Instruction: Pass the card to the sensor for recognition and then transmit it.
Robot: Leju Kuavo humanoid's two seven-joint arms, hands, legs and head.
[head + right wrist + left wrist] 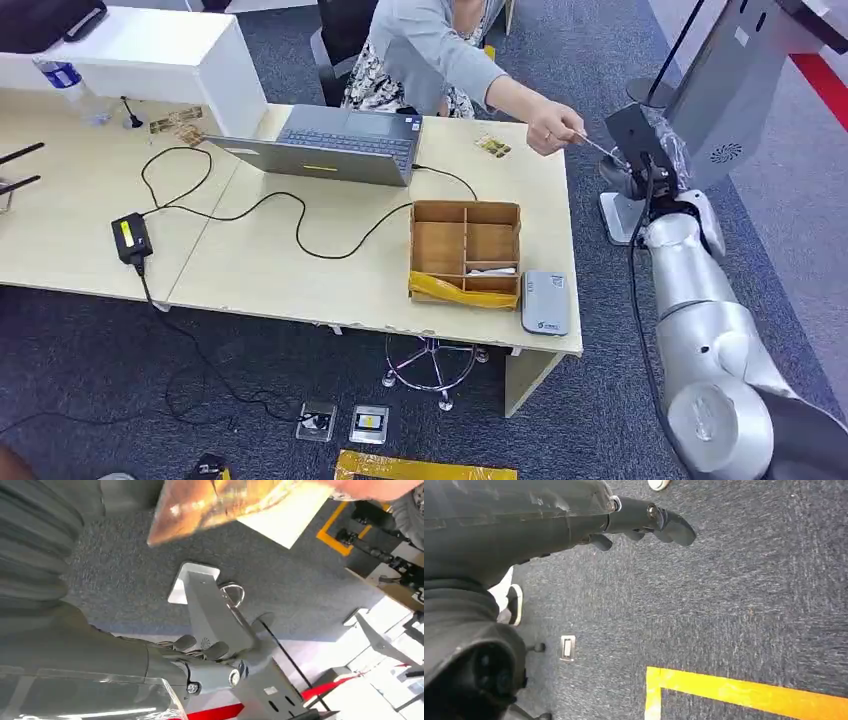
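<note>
The right hand (640,165) is raised beyond the desk's far corner, and the person's hand (553,130) reaches to it with the card (220,502), so this looks like the handover. In the right wrist view the card hovers just off the fingers (215,652), which lie spread and hold nothing; the person still pinches it. A good transfer probably means holding the arm steady and closing the hand on the card as the person lets it go. The card reader (545,301) lies on the desk nearer the robot. The left hand (644,522) hangs over carpet, fingers loosely extended, empty.
</note>
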